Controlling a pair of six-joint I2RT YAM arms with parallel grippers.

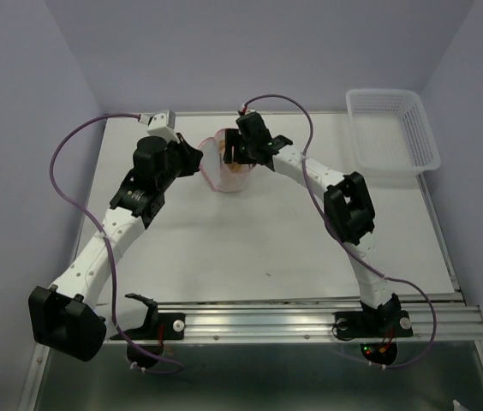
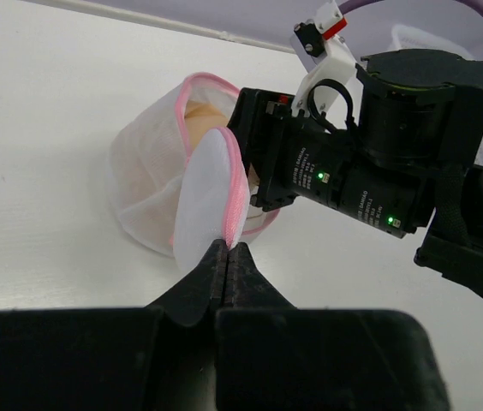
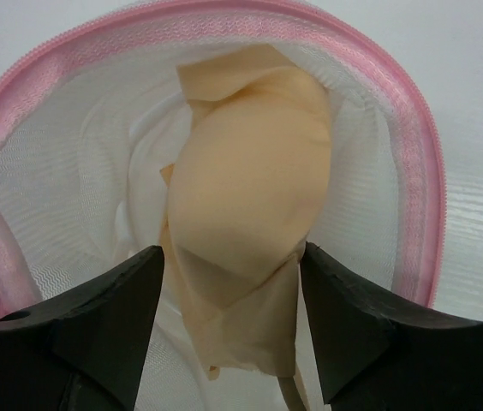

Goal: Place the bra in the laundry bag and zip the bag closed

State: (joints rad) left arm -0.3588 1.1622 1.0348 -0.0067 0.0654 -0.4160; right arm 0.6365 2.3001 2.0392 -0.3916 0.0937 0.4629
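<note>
Near the middle of the table's far edge the bra sits inside the laundry bag; my right gripper stands parted around it, holding nothing; my left gripper pinches the flap; I should withdraw straight, snagging no fabric.

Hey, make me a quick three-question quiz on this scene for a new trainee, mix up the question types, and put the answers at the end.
1. True or false: the bra sits inside the laundry bag.
2. Which tool is pinched shut on the bag's mesh flap? A: the left tool. B: the right tool. C: neither.
3. Fill in the blank: the bag's mouth is ____, not zipped.

Key: 1 true. 2 A. 3 open.
</note>
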